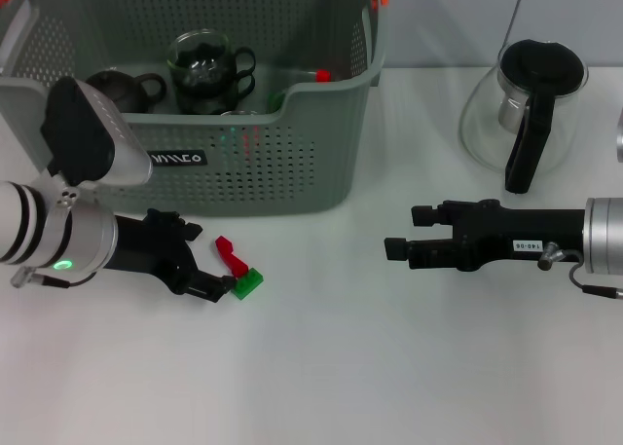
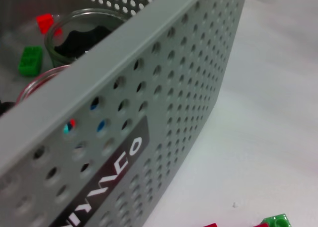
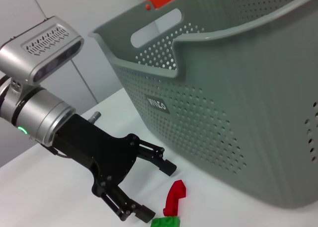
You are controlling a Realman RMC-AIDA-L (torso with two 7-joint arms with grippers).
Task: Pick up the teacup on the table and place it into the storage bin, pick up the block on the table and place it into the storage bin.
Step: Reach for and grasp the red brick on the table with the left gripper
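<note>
The grey-green storage bin [image 1: 292, 163] stands at the back left. Inside it sit a glass teacup [image 1: 204, 60] with dark contents, seen too in the left wrist view [image 2: 82, 33], and small green [image 2: 30, 60] and red [image 2: 44, 22] blocks. On the table in front of the bin lie a red block [image 1: 230, 255] and a green block [image 1: 249, 283], touching each other. My left gripper [image 1: 209, 263] is open right beside them; the right wrist view shows it [image 3: 158, 191] spread wide next to the red block [image 3: 175, 197]. My right gripper [image 1: 404, 233] hovers open and empty at mid right.
A glass pitcher [image 1: 526, 104] with a black lid and handle stands at the back right. A dark teapot [image 1: 122, 90] sits in the bin's left part. White tabletop stretches across the front.
</note>
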